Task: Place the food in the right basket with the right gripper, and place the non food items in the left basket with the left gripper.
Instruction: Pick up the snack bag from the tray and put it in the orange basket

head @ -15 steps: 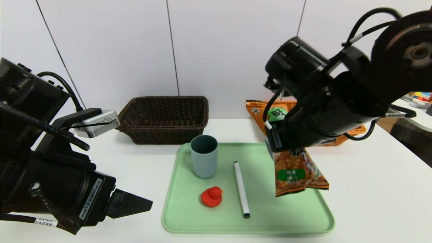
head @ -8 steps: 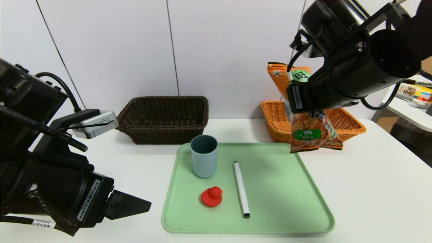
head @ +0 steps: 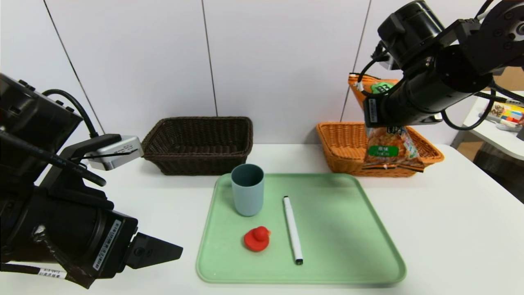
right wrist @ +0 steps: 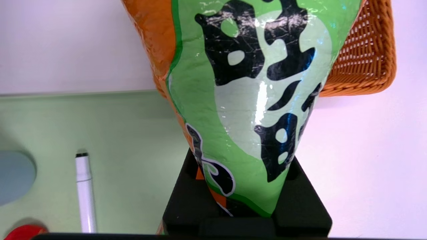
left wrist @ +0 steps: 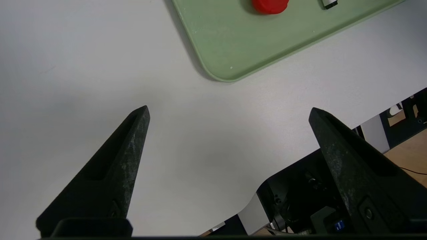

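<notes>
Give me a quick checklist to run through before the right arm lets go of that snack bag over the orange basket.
1. Grip: right gripper shut on the snack bag: ok.
2. Bag over the orange basket: hangs in front of its right half in the head view; whether it is above the inside: cannot tell.
3. Basket has room: visible interior is bare, part is hidden by the bag: cannot tell.
4. Bag clear of the green tray: ok.
5. Left gripper open, parked over bare table, out of the way: ok.
6. Cup, marker and red duck on the tray, undisturbed: ok.
</notes>
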`<state>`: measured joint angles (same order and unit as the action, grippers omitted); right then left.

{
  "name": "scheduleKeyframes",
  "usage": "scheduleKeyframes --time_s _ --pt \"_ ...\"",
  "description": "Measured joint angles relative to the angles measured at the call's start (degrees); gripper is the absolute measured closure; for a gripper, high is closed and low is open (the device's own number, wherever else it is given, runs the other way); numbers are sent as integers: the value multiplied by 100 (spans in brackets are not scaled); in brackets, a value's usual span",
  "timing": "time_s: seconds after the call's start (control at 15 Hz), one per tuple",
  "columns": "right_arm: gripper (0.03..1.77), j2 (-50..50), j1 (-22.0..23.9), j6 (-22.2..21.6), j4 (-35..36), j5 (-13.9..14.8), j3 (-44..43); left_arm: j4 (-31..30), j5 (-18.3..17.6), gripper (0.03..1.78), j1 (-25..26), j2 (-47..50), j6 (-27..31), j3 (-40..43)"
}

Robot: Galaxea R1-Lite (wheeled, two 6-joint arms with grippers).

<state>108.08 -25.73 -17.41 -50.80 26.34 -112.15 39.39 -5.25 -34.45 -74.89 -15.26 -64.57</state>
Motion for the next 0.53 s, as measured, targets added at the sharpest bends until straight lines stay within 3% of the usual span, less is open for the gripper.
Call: scheduleKeyframes --time_s 0.33,0.53 --pt "146 18 890 956 645 -112 6 -20 2 12 0 77 22 124" --pt "146 95 1526 1393 1106 -499 9 -30 0 12 0 124 35 160"
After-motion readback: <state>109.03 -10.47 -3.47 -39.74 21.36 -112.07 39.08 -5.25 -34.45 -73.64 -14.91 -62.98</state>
